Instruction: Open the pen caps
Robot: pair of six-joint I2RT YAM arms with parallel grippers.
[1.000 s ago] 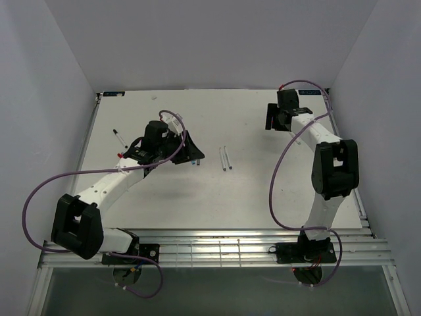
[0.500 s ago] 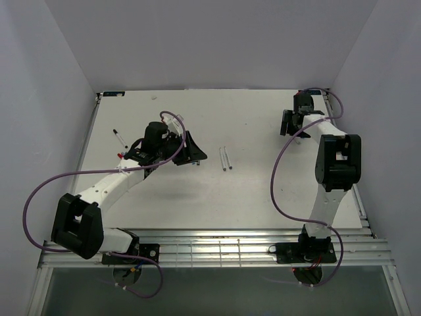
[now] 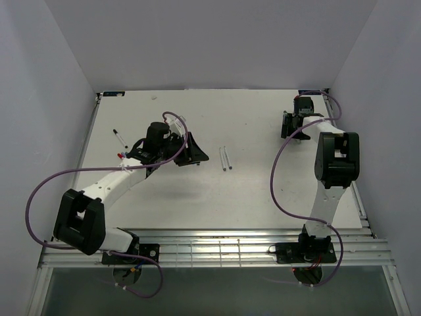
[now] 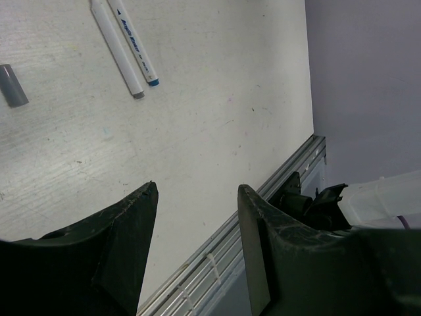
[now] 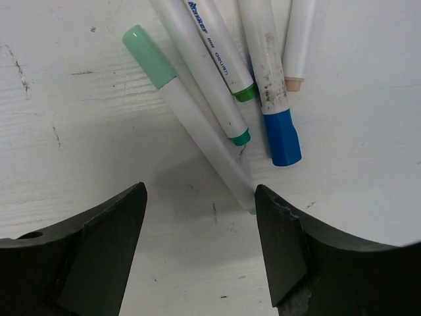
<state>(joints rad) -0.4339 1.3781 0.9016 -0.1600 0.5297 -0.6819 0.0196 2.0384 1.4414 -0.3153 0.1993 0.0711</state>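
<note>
In the right wrist view my right gripper (image 5: pixel 200 197) is open and empty, low over a cluster of white pens. A pen with a light green cap (image 5: pixel 148 56) runs down to the right fingertip (image 5: pixel 276 224). Beside it lie pens with a green end (image 5: pixel 247 92), a teal end (image 5: pixel 240 137), a blue cap (image 5: pixel 283 138) and a peach tip (image 5: pixel 294 82). My left gripper (image 4: pixel 197 191) is open and empty. Two uncapped pens (image 4: pixel 125 46) and a loose grey cap (image 4: pixel 12 85) lie beyond it. From above, the left gripper (image 3: pixel 197 155) is left of those two pens (image 3: pixel 225 158), and the right gripper (image 3: pixel 288 125) is at the back right.
A pen with a black cap (image 3: pixel 118 138) lies at the table's left, with a small red piece (image 3: pixel 120 156) near the left arm. The table's metal front rail (image 4: pixel 263 204) shows between the left fingers. Walls close the table (image 3: pixel 250 197) in at left, back and right.
My right gripper has moved right and down to hang over the pen cluster. My left gripper has shifted slightly right toward the two pens.
</note>
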